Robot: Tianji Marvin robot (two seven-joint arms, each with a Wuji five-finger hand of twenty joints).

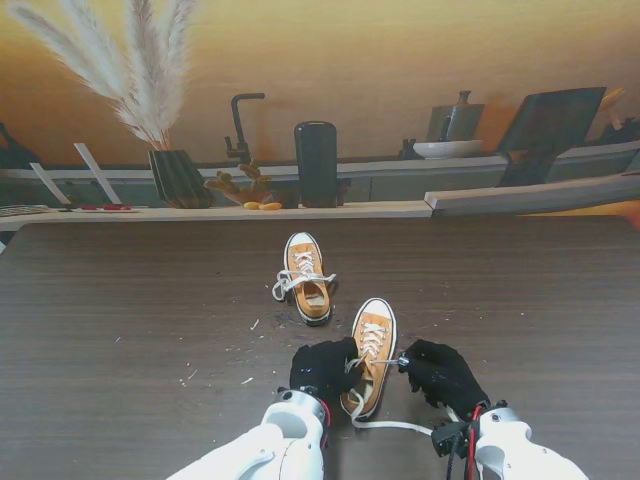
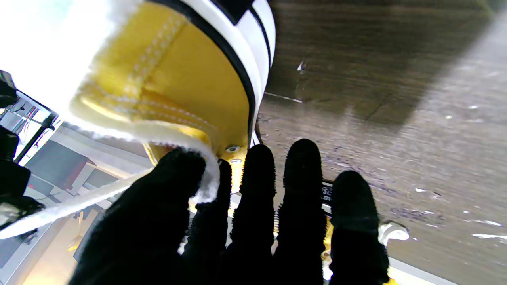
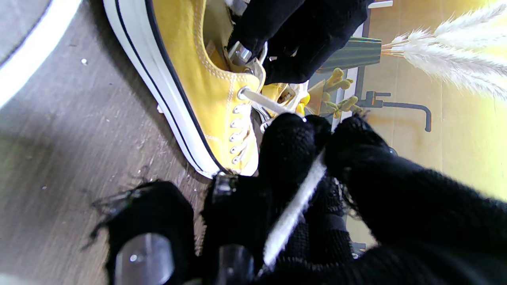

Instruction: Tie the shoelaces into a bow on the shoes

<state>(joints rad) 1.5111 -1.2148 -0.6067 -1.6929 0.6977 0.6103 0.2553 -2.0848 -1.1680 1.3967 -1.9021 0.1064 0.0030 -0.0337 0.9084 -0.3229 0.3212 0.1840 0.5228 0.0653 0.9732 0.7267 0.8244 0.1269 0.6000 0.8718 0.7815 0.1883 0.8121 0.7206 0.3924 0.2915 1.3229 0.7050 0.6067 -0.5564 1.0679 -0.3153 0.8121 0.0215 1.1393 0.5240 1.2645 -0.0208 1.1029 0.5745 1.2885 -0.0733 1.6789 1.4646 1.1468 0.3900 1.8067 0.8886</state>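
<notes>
Two yellow canvas shoes with white laces lie on the dark table. The farther shoe (image 1: 305,277) has loose laces spilling to its left. The nearer shoe (image 1: 370,352) (image 2: 178,75) (image 3: 198,79) sits between my hands. My left hand (image 1: 322,370) (image 2: 237,221), in a black glove, rests against the shoe's left side with a white lace (image 2: 119,136) lying against its partly open fingers. My right hand (image 1: 440,375) (image 3: 317,190) pinches the other lace end (image 3: 293,209) (image 1: 388,361) at the shoe's right side. A slack lace (image 1: 390,425) trails on the table nearer to me.
A shelf (image 1: 300,211) runs along the table's far edge with a striped vase of pampas grass (image 1: 178,178), a black cylinder (image 1: 316,163), a black tap (image 1: 240,125) and a bowl (image 1: 447,148). Small white crumbs (image 1: 245,350) dot the tabletop to the shoes' left.
</notes>
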